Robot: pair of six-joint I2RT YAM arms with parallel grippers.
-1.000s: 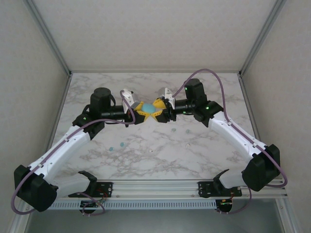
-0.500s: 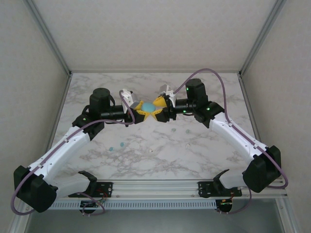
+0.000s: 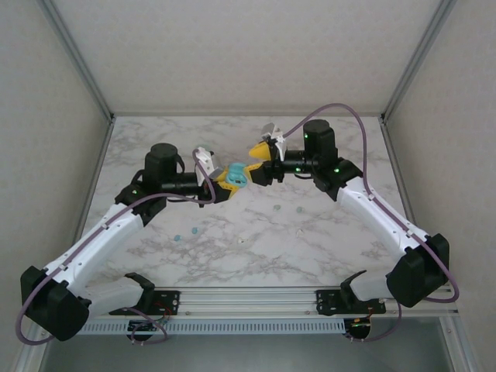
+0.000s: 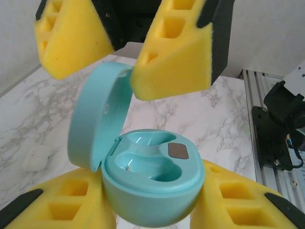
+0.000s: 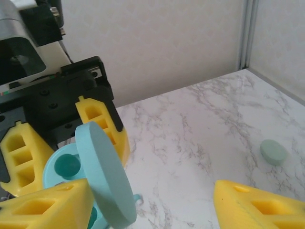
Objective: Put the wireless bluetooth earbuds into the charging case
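Pale walls (image 3: 256,54) and a metal frame (image 3: 77,58) close in a white marble worktop (image 3: 310,256). Above its middle the two tools meet tip to tip. The left tool (image 3: 229,180) is closed on the base of a light blue case (image 3: 235,176), its yellow fingers (image 4: 238,205) pressed to either side. The right tool (image 3: 254,160) stands wide open with the case's raised lid (image 4: 93,119) between its fingers. One finger (image 4: 174,55) is at the lid's rim, though I cannot tell whether it touches. Small buds (image 3: 194,229) lie scattered on the worktop below the tools, toward the arm bases and apart from the case. The left wrist view looks into the open case, showing two wells (image 4: 143,164) and a dark pad (image 4: 178,150). It also shows a white block (image 4: 35,157) on the worktop off to one side of the left tool. The right wrist view shows the lid's flat outside and a green oval (image 5: 274,151) on the worktop well off to one side of the right tool; bud or case, I cannot tell.
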